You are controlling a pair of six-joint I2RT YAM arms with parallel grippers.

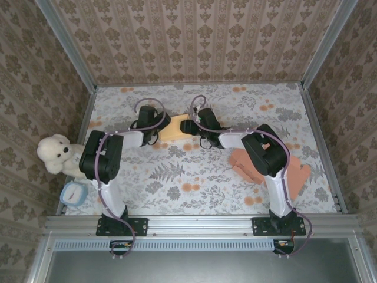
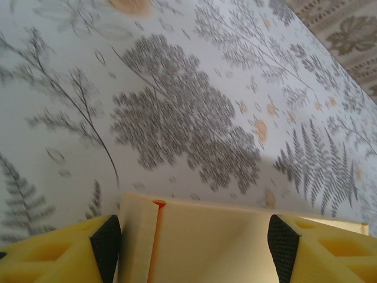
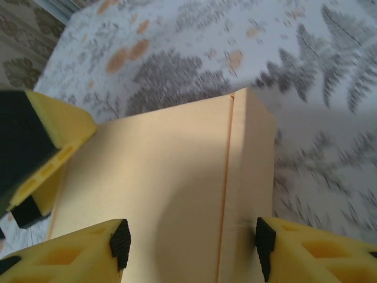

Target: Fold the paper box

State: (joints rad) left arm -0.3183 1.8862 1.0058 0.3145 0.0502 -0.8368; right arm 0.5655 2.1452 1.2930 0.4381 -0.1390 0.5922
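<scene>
Two arms reach inward and meet over the paper box (image 1: 178,132), which lies on the flowered desk (image 1: 177,183) a little beyond its middle, between both wrists. From above, the box is a pale yellow shape, partly covered by the arms.

The left pincer (image 2: 194,247) has its jaws apart. In its wrist view the left black pad (image 2: 107,246) sits just beside the box's left edge, close to a thin orange crease. The right pad stands in front of the panel, which runs on past it to the right. The box is wider than the gap, so the jaws do not clamp it from side to side. Whether the tips press on the card I cannot tell.

The right pincer (image 3: 191,247) is also spread. Its left pad (image 3: 121,243) is over the broad face of the box, and its right pad is at the box's right edge, beside a long crease. One yellow finger (image 3: 62,127) of the left pincer shows at the far left of that view, at the box's other side.

A white teddy bear (image 1: 55,154) and a small blue-and-white round thing (image 1: 73,192) sit on the desk's left edge. Two flat salmon card pieces (image 1: 250,166) lie under and beside the right arm, well apart from the box.
</scene>
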